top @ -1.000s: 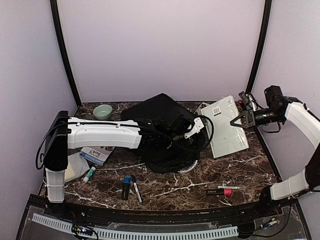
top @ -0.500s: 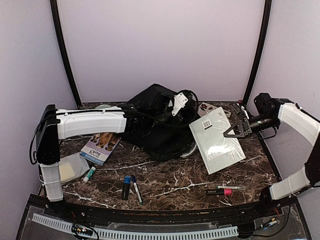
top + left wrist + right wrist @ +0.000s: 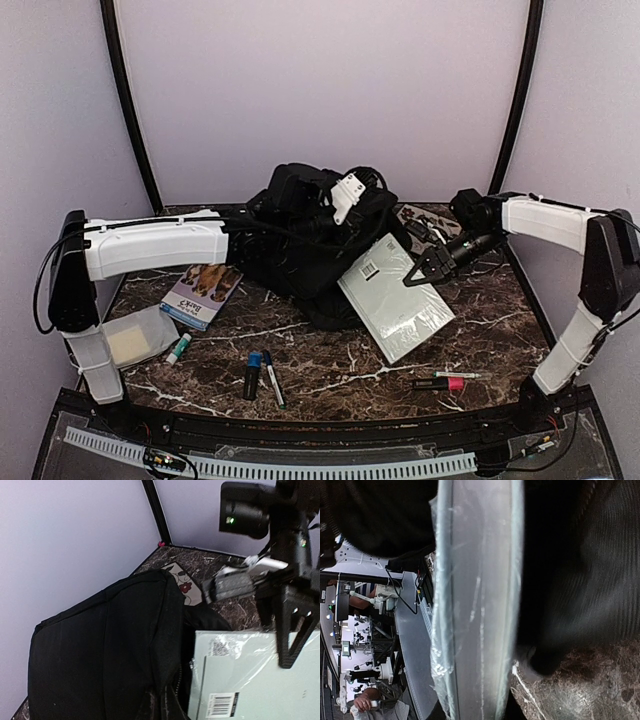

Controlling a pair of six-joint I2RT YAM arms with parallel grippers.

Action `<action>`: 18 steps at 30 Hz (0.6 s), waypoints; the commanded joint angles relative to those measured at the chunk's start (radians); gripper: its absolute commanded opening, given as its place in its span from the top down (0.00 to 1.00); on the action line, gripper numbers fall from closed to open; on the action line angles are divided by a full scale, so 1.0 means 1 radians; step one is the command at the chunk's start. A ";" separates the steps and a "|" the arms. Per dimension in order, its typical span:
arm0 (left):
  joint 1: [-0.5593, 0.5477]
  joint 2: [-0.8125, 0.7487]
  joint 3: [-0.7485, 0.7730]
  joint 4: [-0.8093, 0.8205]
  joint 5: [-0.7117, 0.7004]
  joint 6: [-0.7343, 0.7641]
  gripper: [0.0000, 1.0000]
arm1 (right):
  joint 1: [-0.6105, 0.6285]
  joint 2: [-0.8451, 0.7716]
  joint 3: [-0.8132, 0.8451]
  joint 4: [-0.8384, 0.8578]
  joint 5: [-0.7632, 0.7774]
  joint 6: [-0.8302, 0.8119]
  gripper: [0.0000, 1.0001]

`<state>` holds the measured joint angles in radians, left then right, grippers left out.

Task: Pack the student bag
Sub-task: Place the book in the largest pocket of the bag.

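Observation:
The student bag, a large black soft backpack, sits at the middle back of the table with its top pulled up. My left gripper is at that raised top edge and appears shut on the fabric; its fingers are hidden in the left wrist view, which shows the bag. My right gripper is shut on a pale green plastic-wrapped book. The book's far corner rests against the bag's open side. The left wrist view shows the book and the right gripper. The right wrist view shows the book's edge beside the bag.
A book with dogs on its cover, a clear container and a green glue stick lie at the left. Two markers lie at the front middle. A pink highlighter and a pen lie at the front right.
My left gripper has lifted the bag's top up and back. My right gripper has carried the green book left and down, from the right side of the table to the bag's opening.

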<state>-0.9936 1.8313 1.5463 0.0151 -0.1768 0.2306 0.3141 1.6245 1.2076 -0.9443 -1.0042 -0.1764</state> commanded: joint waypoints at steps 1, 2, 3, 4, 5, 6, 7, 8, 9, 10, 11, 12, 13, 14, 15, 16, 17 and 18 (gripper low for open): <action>-0.002 -0.109 0.000 0.139 0.106 -0.066 1.00 | 0.055 0.056 0.072 0.126 -0.069 0.113 1.00; -0.002 -0.107 0.008 0.128 0.127 -0.073 1.00 | 0.069 0.068 0.081 0.153 -0.058 0.143 1.00; -0.003 -0.104 0.015 0.118 0.144 -0.080 1.00 | 0.080 0.078 0.086 0.190 -0.049 0.182 1.00; -0.005 -0.105 0.018 0.113 0.154 -0.089 1.00 | 0.086 0.091 0.090 0.226 -0.039 0.225 1.00; -0.008 -0.107 0.018 0.111 0.161 -0.095 1.00 | 0.089 0.099 0.095 0.270 -0.038 0.277 1.00; -0.010 -0.110 0.015 0.111 0.169 -0.103 1.00 | 0.089 0.111 0.101 0.307 -0.037 0.323 1.00; -0.011 -0.116 0.011 0.111 0.178 -0.114 1.00 | 0.089 0.129 0.113 0.337 -0.028 0.362 1.00; -0.012 -0.121 0.007 0.109 0.190 -0.122 1.00 | 0.089 0.141 0.125 0.361 -0.005 0.413 1.00; -0.012 -0.127 0.002 0.107 0.204 -0.131 1.00 | 0.089 0.156 0.135 0.386 0.020 0.448 1.00; -0.013 -0.133 -0.002 0.103 0.221 -0.140 1.00 | 0.090 0.171 0.142 0.418 0.049 0.489 1.00; -0.014 -0.137 -0.004 0.098 0.232 -0.151 1.00 | 0.089 0.182 0.148 0.445 0.072 0.526 1.00; -0.015 -0.140 -0.005 0.091 0.241 -0.159 1.00 | 0.091 0.194 0.155 0.469 0.091 0.557 1.00; -0.017 -0.142 -0.005 0.085 0.251 -0.167 1.00 | 0.092 0.207 0.163 0.489 0.104 0.584 1.00; -0.017 -0.142 -0.008 0.080 0.265 -0.172 1.00 | 0.093 0.220 0.175 0.504 0.111 0.607 1.00; -0.018 -0.143 -0.011 0.078 0.270 -0.175 1.00 | 0.095 0.232 0.189 0.512 0.111 0.624 1.00; -0.020 -0.145 -0.016 0.076 0.274 -0.175 1.00 | 0.100 0.243 0.202 0.520 0.105 0.637 1.00; -0.020 -0.144 -0.023 0.075 0.272 -0.174 1.00 | 0.103 0.251 0.216 0.524 0.100 0.643 1.00; -0.021 -0.147 -0.028 0.073 0.267 -0.174 1.00 | 0.109 0.259 0.227 0.525 0.091 0.647 1.00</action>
<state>-0.9878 1.7985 1.5219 -0.0029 -0.0044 0.0742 0.4122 1.8671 1.3556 -0.5629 -0.8940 0.3546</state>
